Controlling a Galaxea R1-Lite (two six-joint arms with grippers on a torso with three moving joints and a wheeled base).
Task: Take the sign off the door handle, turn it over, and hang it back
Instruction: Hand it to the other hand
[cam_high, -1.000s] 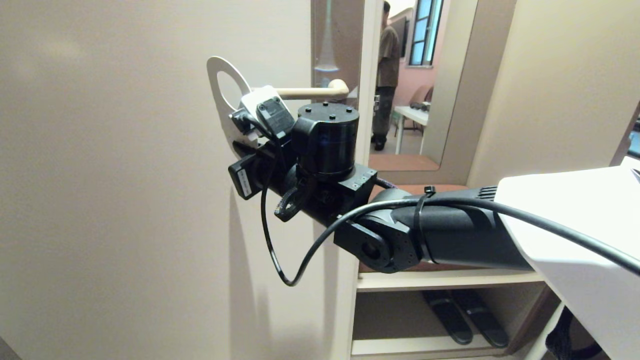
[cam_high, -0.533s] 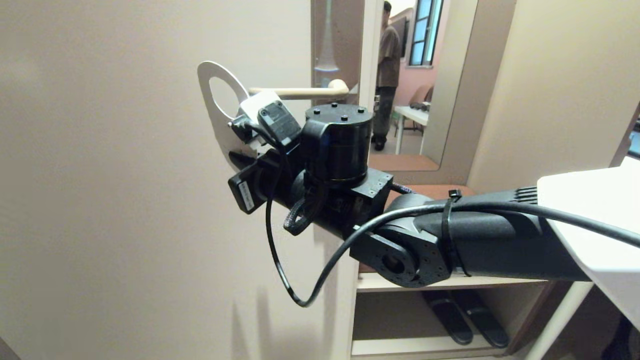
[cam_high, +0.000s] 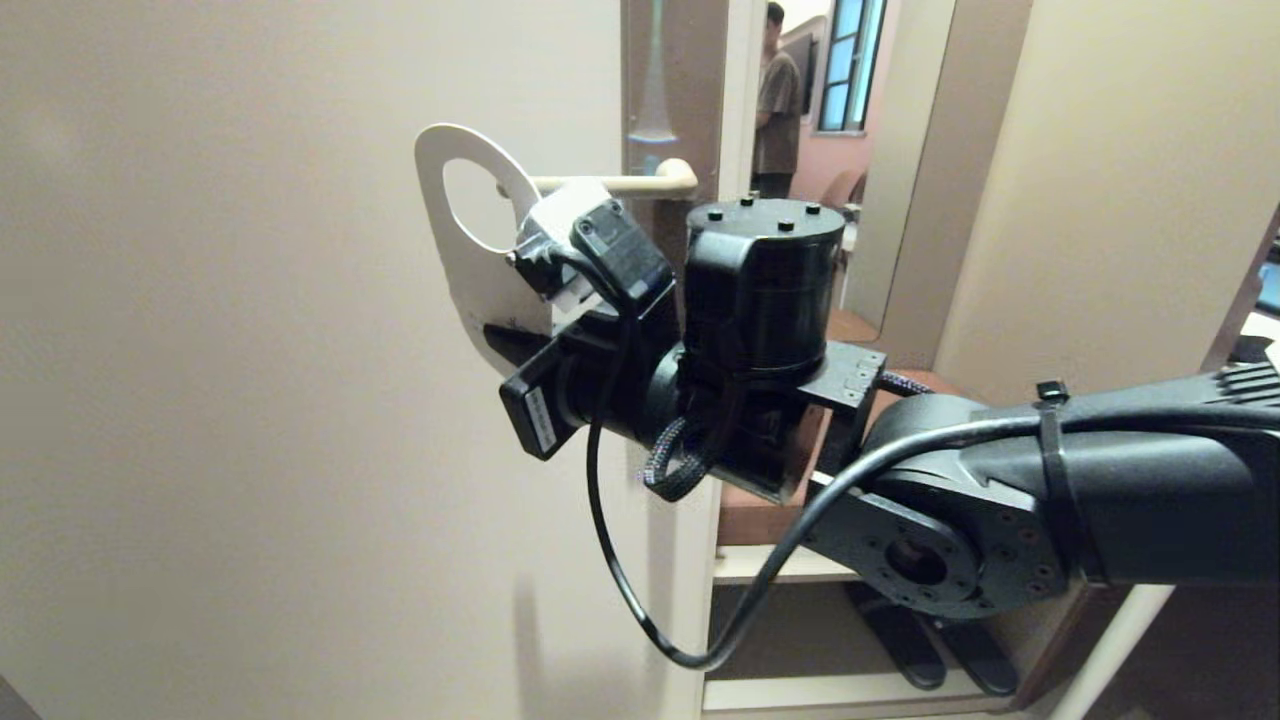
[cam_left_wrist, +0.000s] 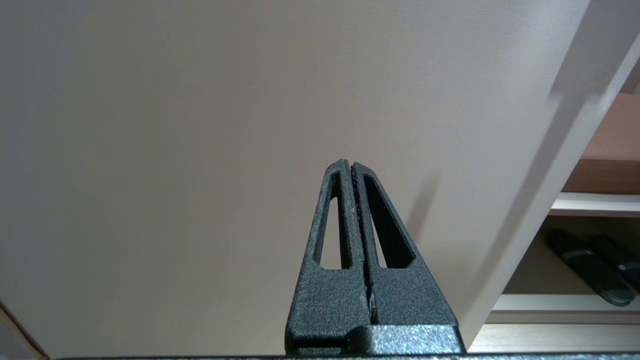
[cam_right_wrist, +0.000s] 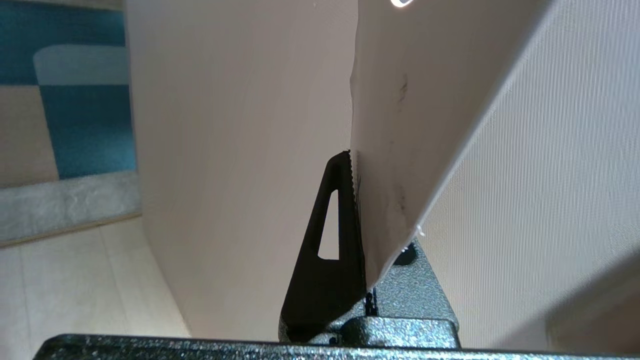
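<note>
The sign, white face toward me, stands upright against the door just left of the cream door handle. The handle's free end meets the right side of the sign's round hole; I cannot tell whether it passes through. My right gripper is shut on the sign's lower part, one dark finger showing and the other hidden behind the card. In the head view the right wrist and its camera cover the grip. My left gripper is shut and empty, facing the bare door.
The beige door fills the left. The handle sits on a tall brownish plate. Right of the door edge, a person stands farther back. Low shelves hold dark slippers. My right forearm crosses the lower right.
My right arm has drawn back toward me and dropped at the elbow, still holding the sign. The sign swung slightly left, then back right beside the handle's end.
</note>
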